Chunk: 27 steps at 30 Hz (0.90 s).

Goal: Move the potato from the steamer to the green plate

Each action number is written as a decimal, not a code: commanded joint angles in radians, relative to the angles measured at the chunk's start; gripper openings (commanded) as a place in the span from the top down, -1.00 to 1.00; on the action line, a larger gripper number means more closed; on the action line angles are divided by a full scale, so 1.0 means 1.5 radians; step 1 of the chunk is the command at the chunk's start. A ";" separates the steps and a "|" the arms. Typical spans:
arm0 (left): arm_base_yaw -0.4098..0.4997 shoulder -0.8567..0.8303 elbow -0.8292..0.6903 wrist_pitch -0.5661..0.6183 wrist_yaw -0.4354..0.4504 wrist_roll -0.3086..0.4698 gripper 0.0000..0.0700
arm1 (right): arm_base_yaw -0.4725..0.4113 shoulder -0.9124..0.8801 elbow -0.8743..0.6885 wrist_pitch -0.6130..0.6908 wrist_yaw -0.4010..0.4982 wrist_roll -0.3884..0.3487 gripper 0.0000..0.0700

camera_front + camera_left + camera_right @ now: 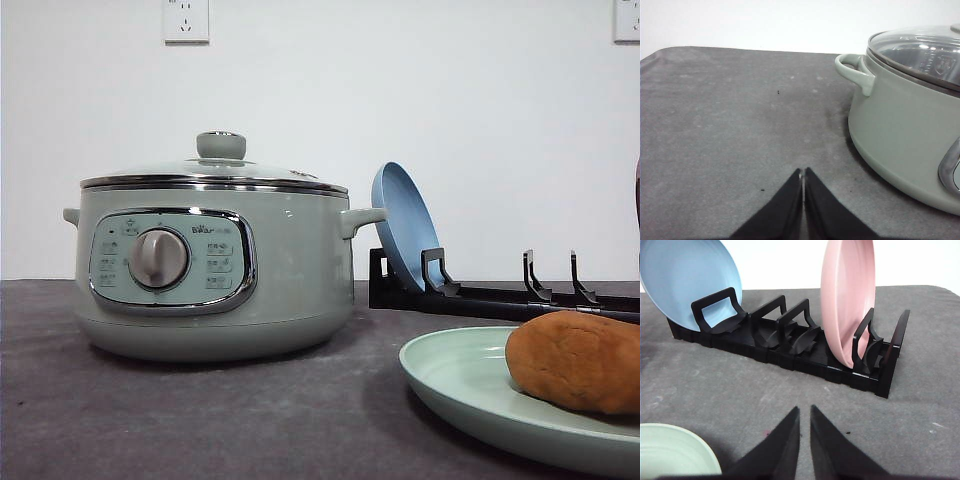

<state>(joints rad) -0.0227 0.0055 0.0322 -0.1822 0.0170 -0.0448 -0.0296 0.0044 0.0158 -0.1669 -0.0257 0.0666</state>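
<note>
The orange-brown potato (580, 360) lies on the pale green plate (460, 385) at the front right of the table. To the left stands the sage-green steamer (290, 280) with its glass lid (215, 165) on. Beside the steamer (900, 135), my left gripper (803, 172) hovers low over bare grey table, shut with its fingertips touching and nothing between them. My right gripper (805, 410) is shut to a thin slit and holds nothing. It points at the black rack, with the green plate's rim (670, 450) close beside it.
A black dish rack (790, 357) stands at the back right, holding a blue plate (685, 275) and a pink plate (845, 300) upright. In the front view the blue plate (400, 225) leans just behind the steamer's right handle. Open grey table lies left of the steamer.
</note>
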 commanded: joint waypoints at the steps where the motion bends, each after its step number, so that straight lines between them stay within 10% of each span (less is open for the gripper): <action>1: -0.001 -0.002 -0.013 -0.004 -0.002 -0.003 1.00 | -0.001 -0.001 -0.003 0.009 0.000 -0.005 0.92; 27: -0.001 -0.002 -0.013 -0.004 -0.002 -0.003 1.00 | -0.001 -0.001 -0.003 0.009 0.000 -0.005 0.92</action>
<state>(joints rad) -0.0227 0.0055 0.0322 -0.1822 0.0170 -0.0448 -0.0296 0.0044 0.0158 -0.1669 -0.0258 0.0666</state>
